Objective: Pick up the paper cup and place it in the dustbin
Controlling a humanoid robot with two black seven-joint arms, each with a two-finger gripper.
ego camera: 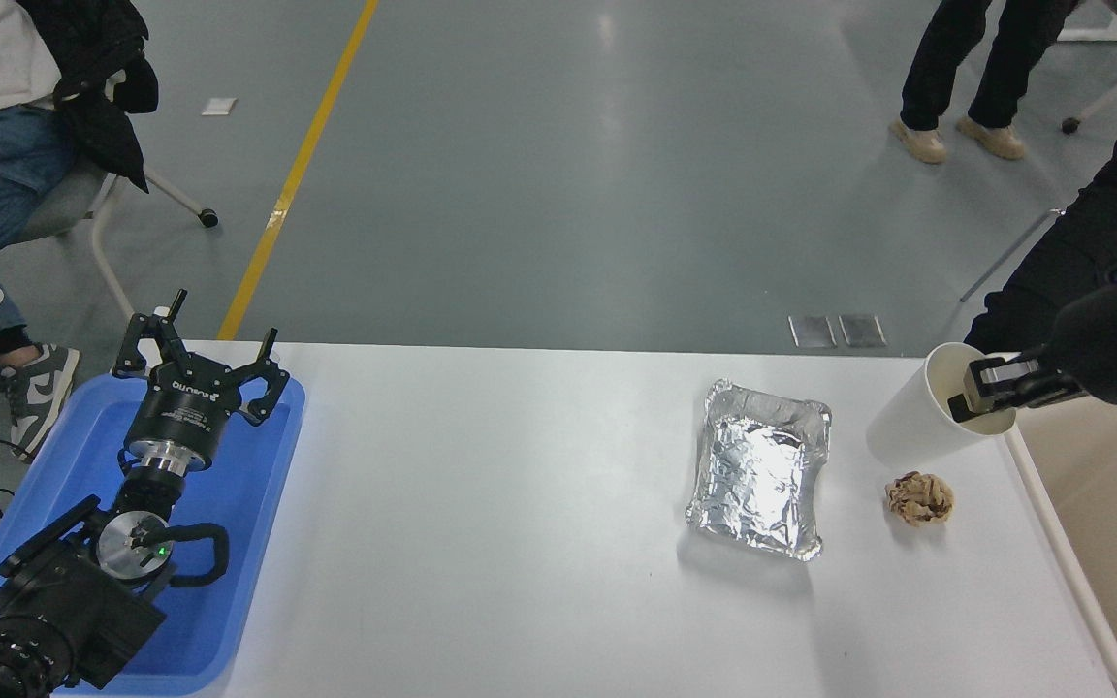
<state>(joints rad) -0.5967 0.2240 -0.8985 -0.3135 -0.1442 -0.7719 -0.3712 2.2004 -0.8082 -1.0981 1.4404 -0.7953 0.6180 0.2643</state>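
My right gripper [983, 399] is shut on the rim of the white paper cup [922, 412] and holds it in the air, tilted with its mouth toward the right. The cup hangs above the table's far right corner, just left of the dustbin's rim. The dustbin [1097, 514] is a cream-white tub at the right edge, partly cut off by the picture. My left gripper [200, 364] is open and parked over the blue tray at the lower left.
A foil tray [762, 470] lies on the white table [481, 523] right of the middle. A crumpled brown paper ball [919, 497] lies between it and the dustbin. A blue tray [229, 504] is at the left edge. People sit and stand beyond the table.
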